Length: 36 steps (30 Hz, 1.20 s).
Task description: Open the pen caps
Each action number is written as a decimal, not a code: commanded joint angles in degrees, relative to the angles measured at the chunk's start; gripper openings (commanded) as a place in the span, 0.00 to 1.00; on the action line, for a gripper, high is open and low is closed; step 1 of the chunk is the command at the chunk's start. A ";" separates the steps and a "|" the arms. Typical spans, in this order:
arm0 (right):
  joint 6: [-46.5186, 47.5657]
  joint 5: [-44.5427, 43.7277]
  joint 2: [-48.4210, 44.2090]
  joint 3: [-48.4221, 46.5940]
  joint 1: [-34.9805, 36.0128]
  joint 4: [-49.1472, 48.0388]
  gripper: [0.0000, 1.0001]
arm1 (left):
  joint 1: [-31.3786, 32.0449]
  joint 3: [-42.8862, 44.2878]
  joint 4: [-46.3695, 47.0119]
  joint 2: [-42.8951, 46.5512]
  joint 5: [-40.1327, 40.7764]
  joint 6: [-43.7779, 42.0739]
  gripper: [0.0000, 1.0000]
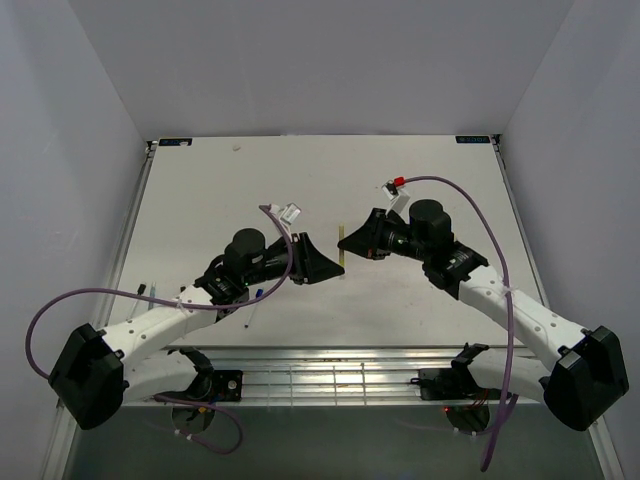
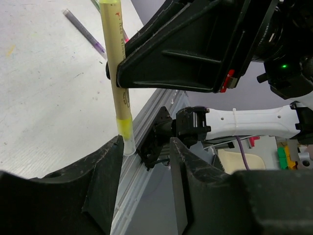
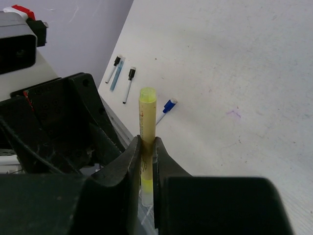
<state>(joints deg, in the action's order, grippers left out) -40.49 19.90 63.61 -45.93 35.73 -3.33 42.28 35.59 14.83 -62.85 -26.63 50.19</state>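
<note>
My right gripper (image 3: 146, 143) is shut on the barrel of a yellow pen (image 3: 147, 111) and holds it level above the table. The pen's clear cap (image 3: 146, 197), over a bright yellow tip, sticks out from the jaws toward the front rail. In the top view the pen (image 1: 342, 252) is between the right gripper (image 1: 349, 243) and the left gripper (image 1: 331, 266). My left gripper (image 2: 145, 159) is open and empty. In its view the pen (image 2: 114, 63) has its clear cap (image 2: 128, 145) right by the left fingertip (image 2: 110, 152); I cannot tell whether they touch.
Other pens lie on the table near the left arm: a blue-capped one (image 3: 167, 108), two black-capped white ones (image 3: 129, 83) and a pale blue one (image 3: 117, 73). A grey and purple pen (image 2: 84, 32) lies further off. The slotted metal front rail (image 1: 330, 375) runs below both grippers.
</note>
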 commanded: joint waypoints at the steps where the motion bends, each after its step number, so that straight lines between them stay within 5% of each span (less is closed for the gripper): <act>1: -3.01 2.51 -1.56 0.84 -0.04 -5.01 0.08 | 1.75 -0.44 4.59 -1.48 2.46 0.34 0.52; 7: -4.86 3.48 -2.71 1.72 -0.04 -6.77 0.08 | 2.72 -0.09 4.95 -2.89 3.34 0.25 0.35; 12: -6.35 4.71 -2.88 2.51 -0.04 -8.44 0.08 | 2.72 -0.52 4.95 -2.72 3.69 0.25 0.33; 21: -7.23 5.59 -3.94 3.22 -0.04 -8.88 0.08 | 2.72 -1.14 4.86 -2.28 4.57 0.43 0.58; 24: -7.76 5.67 -4.20 3.57 -0.04 -9.32 0.08 | 2.72 -1.32 4.86 -2.37 4.57 0.52 0.59; 33: -8.73 5.50 -3.50 3.57 -0.04 -10.55 0.08 | 2.81 -0.79 4.86 -2.89 2.73 0.69 0.36; 36: -8.73 5.06 -3.41 3.74 -0.04 -10.73 0.08 | 2.81 -0.88 4.86 -2.45 2.29 0.52 0.18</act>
<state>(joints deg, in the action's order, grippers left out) -47.92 24.47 60.71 -42.09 35.44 -10.07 44.88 34.96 20.14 -66.08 -23.59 51.75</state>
